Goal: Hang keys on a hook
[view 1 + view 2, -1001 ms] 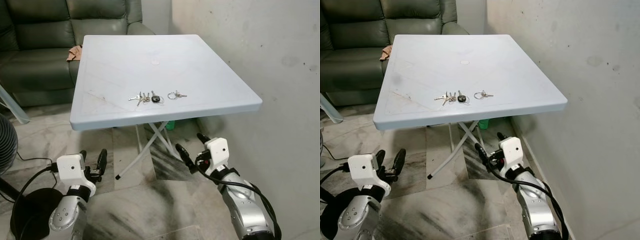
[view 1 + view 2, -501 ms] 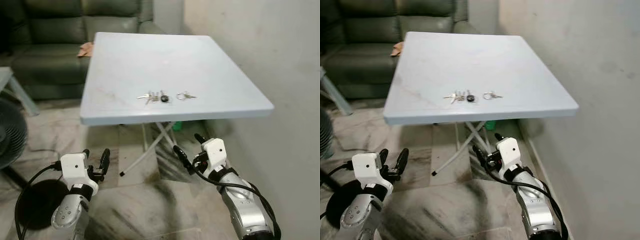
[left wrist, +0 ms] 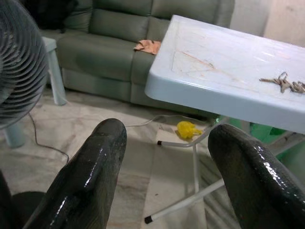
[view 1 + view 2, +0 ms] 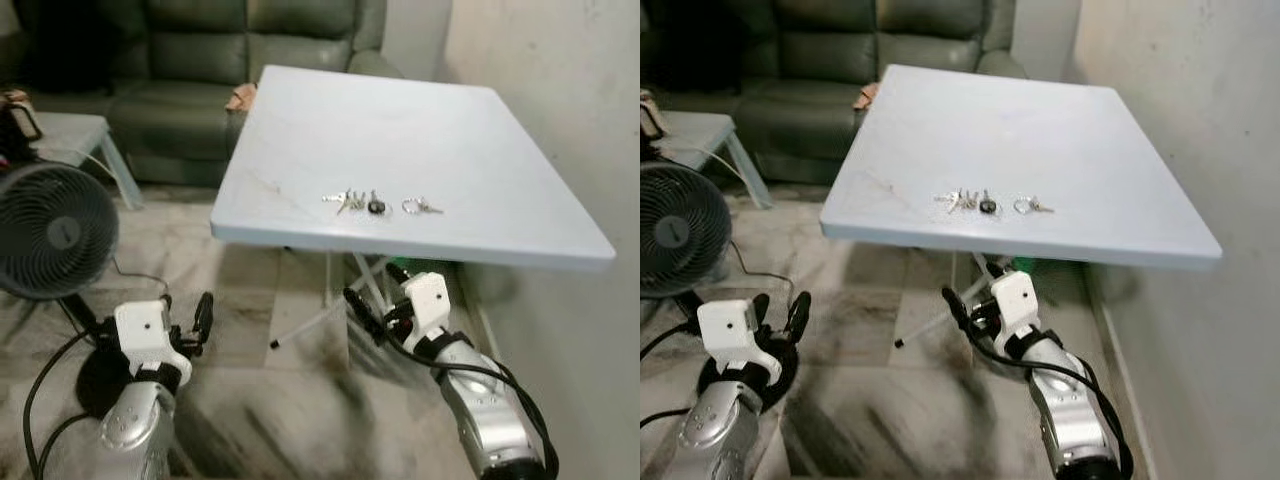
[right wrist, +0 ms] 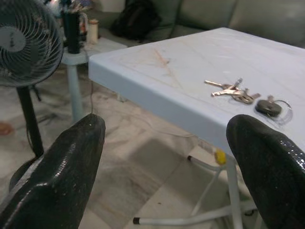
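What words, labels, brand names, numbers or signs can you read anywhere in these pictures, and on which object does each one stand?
None can be read.
The fan has a round hub badge, too small to read.
The keys and the table show no legible marking.
The white housings behind the left claw and right claw are plain.

Pale blue folding counter (image 4: 420, 130) on white crossed legs, dark green sofa (image 4: 180, 60) behind it, black standing fan (image 4: 50, 230) on the left, plain off-white wall (image 4: 560, 90) on the right, grey marbled tile floor (image 4: 270, 420)
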You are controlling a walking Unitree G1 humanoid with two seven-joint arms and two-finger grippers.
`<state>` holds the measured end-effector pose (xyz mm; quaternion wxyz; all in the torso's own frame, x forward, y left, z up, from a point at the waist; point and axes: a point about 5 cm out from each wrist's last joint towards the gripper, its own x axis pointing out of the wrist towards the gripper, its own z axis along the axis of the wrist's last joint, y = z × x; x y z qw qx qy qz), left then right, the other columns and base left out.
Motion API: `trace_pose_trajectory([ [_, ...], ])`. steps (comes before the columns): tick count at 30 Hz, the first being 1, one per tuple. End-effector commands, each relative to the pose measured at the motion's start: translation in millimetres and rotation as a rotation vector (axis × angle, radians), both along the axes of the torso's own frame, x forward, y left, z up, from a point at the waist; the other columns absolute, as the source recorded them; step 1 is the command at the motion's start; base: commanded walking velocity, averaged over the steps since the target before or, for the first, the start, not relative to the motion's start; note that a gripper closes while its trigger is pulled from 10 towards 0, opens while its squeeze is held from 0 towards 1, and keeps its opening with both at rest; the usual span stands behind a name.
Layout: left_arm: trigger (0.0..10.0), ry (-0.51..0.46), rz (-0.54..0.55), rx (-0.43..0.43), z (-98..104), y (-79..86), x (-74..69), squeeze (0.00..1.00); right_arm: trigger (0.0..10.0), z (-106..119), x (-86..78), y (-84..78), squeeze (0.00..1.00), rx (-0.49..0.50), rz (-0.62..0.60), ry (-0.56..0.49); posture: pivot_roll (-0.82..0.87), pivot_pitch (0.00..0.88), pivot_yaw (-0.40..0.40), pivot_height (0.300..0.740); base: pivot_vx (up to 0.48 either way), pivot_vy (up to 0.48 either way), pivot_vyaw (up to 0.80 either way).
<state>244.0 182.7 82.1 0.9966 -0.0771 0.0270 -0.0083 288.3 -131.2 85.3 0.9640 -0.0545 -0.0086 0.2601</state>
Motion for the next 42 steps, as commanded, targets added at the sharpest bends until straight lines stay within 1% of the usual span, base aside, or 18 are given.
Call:
trace_pose_trajectory([
  [1, 10.0, 0.010, 0.012, 0.014, 0.4, 4.5, 0.6, 0.00, 10.0, 5.7, 2.8, 5.0, 0.00, -0.002, 0.011, -0.017, -0.05, 0.000, -0.053, 0.732, 0.337, 0.000, 0.80],
  [3, 10.0, 0.009, 0.015, 0.014, 0.6, 4.7, 1.2, 0.00, 10.0, 5.7, 3.1, 4.9, 0.00, -0.006, 0.009, -0.019, -0.05, 0.000, -0.053, 0.732, 0.362, 0.000, 0.77],
  [6, 10.0, 0.007, 0.018, 0.012, 1.2, 4.5, 2.2, 0.00, 10.0, 5.3, 3.7, 4.3, 0.00, 0.027, -0.003, -0.008, -0.05, 0.000, -0.053, 0.732, 0.384, 0.000, 0.00],
  [12, 10.0, 0.007, 0.019, 0.014, 1.8, 2.7, 3.5, 0.00, 10.0, 7.4, 5.1, 4.5, 0.00, 0.041, -0.003, -0.012, -0.05, 0.000, -0.053, 0.732, 0.368, 0.000, 0.00],
  [26, 10.0, 0.003, 0.018, 0.026, 3.1, 2.3, 4.2, 0.00, 10.0, 7.6, 6.5, 4.4, 0.00, 0.037, -0.010, -0.010, -0.05, 0.000, -0.054, 0.732, 0.364, 0.000, 0.00],
  [28, 10.0, -0.009, 0.022, 0.039, 3.9, 0.3, 5.1, 0.00, 10.0, 6.3, 9.6, 4.5, 0.00, 0.051, -0.036, 0.022, -0.04, 0.000, -0.055, 0.732, 0.000, 0.000, 0.00],
  [31, 10.0, -0.002, 0.020, 0.041, 2.9, -2.5, 5.3, 0.00, 10.0, 5.9, 11.4, 4.4, 0.00, 0.065, -0.053, 0.036, -0.04, 0.000, -0.055, 0.732, 0.000, 0.000, 0.00],
  [34, 10.0, -0.002, 0.007, 0.052, 2.4, -4.8, 5.0, 0.00, 10.0, 5.2, 12.6, 3.7, 0.00, 0.059, -0.068, 0.045, -0.04, 0.000, -0.056, 0.732, 0.000, 0.000, 0.00],
  [35, 10.0, -0.007, -0.004, 0.058, 2.3, -6.4, 4.5, 0.00, 10.0, 3.3, 14.1, 2.5, 0.00, 0.044, -0.087, 0.068, -0.04, 0.000, -0.057, 0.732, 0.000, 0.000, 0.00],
  [36, 10.0, -0.011, -0.012, 0.057, 2.4, -7.2, 4.3, 0.00, 10.0, 2.1, 14.6, 2.3, 0.00, 0.053, -0.091, 0.087, -0.04, 0.000, -0.057, 0.732, 0.000, 0.000, 0.00],
  [38, 10.0, -0.013, -0.019, 0.056, 2.4, -7.7, 4.1, 0.00, 10.0, 2.0, 15.3, 1.4, 0.00, 0.046, -0.107, 0.091, -0.04, 0.000, -0.057, 0.732, 0.000, 0.000, 0.00],
  [39, 10.0, -0.015, -0.016, 0.061, 2.2, -7.8, 3.6, 0.00, 10.0, 0.9, 16.3, 0.2, 0.00, 0.025, -0.117, 0.109, -0.04, 0.000, -0.062, 0.732, 0.000, 0.000, 0.00],
  [42, 10.0, -0.011, -0.025, 0.062, 1.5, -8.3, 3.3, 0.00, 10.0, 3.0, 16.6, 1.3, 0.00, 0.018, -0.086, 0.085, -0.04, 0.000, -0.064, 0.732, 0.000, 0.000, 0.00],
])
